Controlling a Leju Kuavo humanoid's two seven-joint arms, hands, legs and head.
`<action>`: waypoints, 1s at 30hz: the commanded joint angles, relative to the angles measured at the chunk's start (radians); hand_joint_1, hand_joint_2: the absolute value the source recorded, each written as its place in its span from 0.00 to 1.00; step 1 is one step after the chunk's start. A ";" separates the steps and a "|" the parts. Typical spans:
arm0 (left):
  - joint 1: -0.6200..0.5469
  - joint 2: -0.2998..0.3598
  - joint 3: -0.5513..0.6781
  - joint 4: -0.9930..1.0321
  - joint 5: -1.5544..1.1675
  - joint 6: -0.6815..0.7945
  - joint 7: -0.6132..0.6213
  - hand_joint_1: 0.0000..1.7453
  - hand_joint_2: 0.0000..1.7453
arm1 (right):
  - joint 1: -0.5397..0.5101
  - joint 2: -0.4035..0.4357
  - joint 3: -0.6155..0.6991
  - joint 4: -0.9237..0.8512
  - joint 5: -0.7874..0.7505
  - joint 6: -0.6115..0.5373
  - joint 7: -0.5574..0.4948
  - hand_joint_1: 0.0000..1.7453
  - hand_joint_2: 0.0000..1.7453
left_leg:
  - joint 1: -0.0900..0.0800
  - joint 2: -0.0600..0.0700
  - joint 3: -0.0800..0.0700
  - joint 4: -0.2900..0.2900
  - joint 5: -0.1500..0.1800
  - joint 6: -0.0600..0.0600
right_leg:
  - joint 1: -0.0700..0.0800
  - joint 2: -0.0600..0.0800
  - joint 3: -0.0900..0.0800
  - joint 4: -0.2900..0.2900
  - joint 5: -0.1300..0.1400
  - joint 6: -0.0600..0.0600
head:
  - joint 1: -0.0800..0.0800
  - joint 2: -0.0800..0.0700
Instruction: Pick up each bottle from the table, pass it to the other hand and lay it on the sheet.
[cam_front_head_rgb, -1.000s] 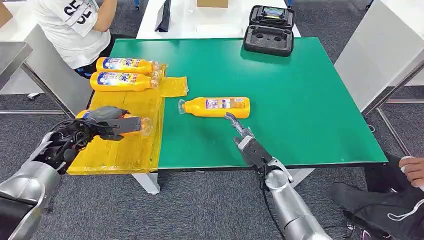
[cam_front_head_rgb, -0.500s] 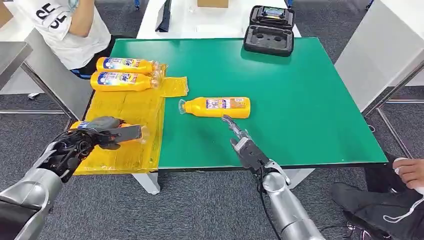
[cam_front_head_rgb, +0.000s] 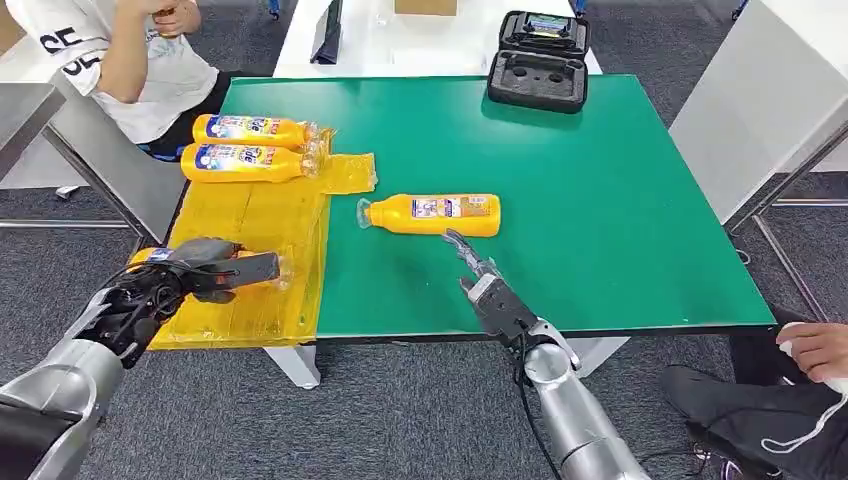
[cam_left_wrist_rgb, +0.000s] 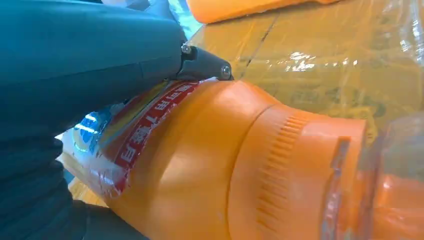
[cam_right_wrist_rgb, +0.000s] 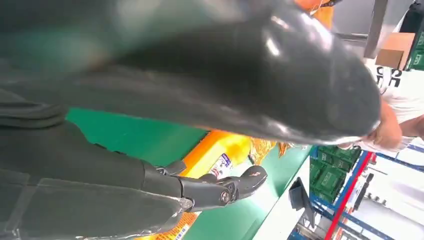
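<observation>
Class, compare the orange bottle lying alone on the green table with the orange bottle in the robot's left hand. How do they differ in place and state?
The lone bottle lies free on the bare green table; the held bottle sits over the yellow sheet. The left hand grips the held bottle, while the right hand hovers open well above the table. Both lie sideways, orange with labels; their clear caps point opposite ways.

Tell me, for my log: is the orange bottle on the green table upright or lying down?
Lying down. The orange bottle rests on its side on the green table, cap toward the yellow sheet.
</observation>
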 joint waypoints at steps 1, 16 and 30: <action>-0.013 0.011 0.038 0.062 -0.031 -0.011 0.013 0.60 1.00 | -0.056 0.011 -0.020 0.091 -0.001 0.007 0.001 0.00 0.00 | 0.001 0.003 0.001 0.000 -0.001 -0.002 | 0.001 0.002 0.001 0.000 0.000 -0.002 | 0.000 0.000; -0.008 0.019 0.060 0.067 -0.064 -0.037 -0.009 0.00 1.00 | -0.070 0.014 -0.019 0.123 -0.007 -0.002 0.003 0.00 0.00 | 0.001 0.002 0.001 0.000 0.000 -0.002 | 0.001 0.002 0.001 0.000 0.000 -0.002 | 0.000 0.000; -0.071 0.017 0.132 0.010 0.015 -0.052 -0.136 0.00 0.00 | -0.050 0.006 -0.034 0.127 -0.005 -0.020 0.012 0.00 0.00 | 0.002 -0.001 -0.002 0.002 0.000 -0.001 | 0.002 -0.001 -0.001 0.001 0.000 -0.001 | 0.000 0.000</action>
